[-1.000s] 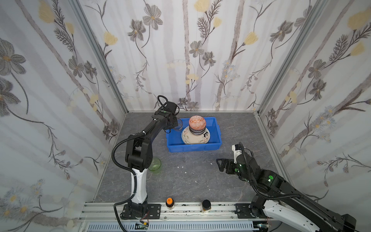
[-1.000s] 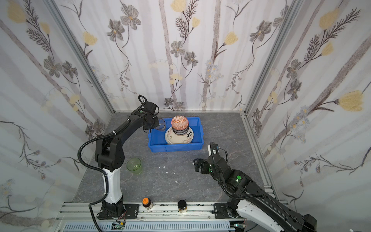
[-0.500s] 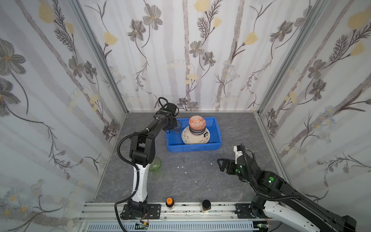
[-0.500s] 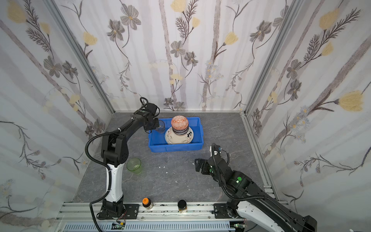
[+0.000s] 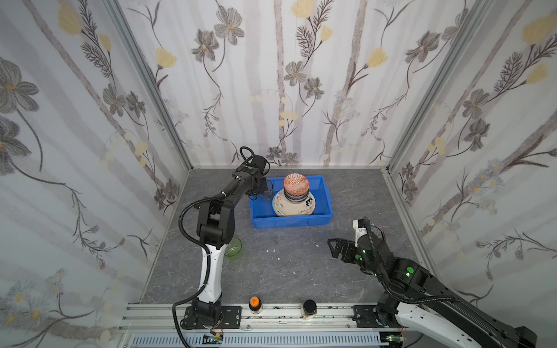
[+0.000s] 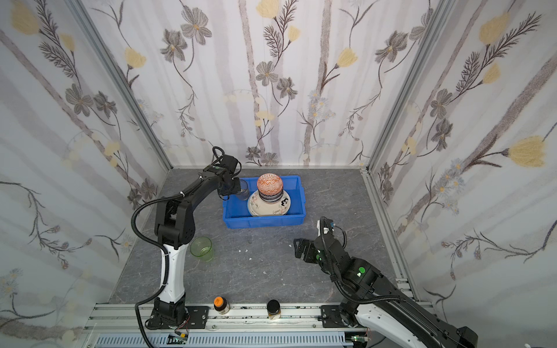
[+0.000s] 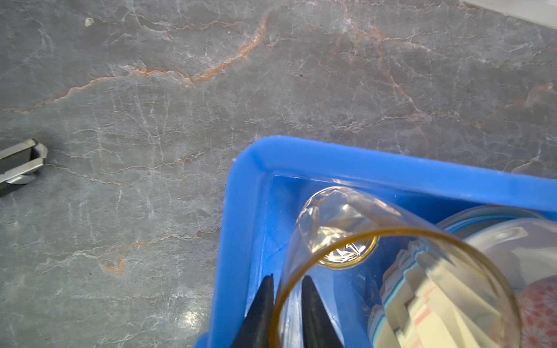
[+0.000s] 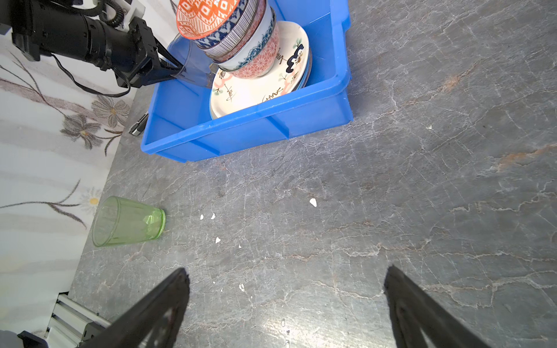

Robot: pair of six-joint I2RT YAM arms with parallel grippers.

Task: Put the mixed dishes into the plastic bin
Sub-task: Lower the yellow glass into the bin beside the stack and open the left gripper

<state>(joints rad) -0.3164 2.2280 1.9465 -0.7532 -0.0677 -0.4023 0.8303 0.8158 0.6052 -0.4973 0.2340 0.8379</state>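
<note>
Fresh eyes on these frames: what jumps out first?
A tall stack of patterned bowls on plates sits in the blue bin at the back. At its far left corner the left gripper straddles the wall of an amber-rimmed tumbler with its jaws. A green tumbler stands alone on the table, left side.

tumblers (image 6: pixel 201 250) 2 | jars (image 6: pixel 221 304) 2 | bin (image 6: pixel 265 221) 1 (stacked bowls (image 6: pixel 269 185), plates (image 6: pixel 271 208) uncountable)

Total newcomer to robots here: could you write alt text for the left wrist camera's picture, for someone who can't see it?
An amber-rimmed glass tumbler stands in a corner of a blue plastic bin, its wall between the left gripper's two black fingers; whether they grip it is unclear. Stacked dishes sit beside it, grey marbled table around.
</note>
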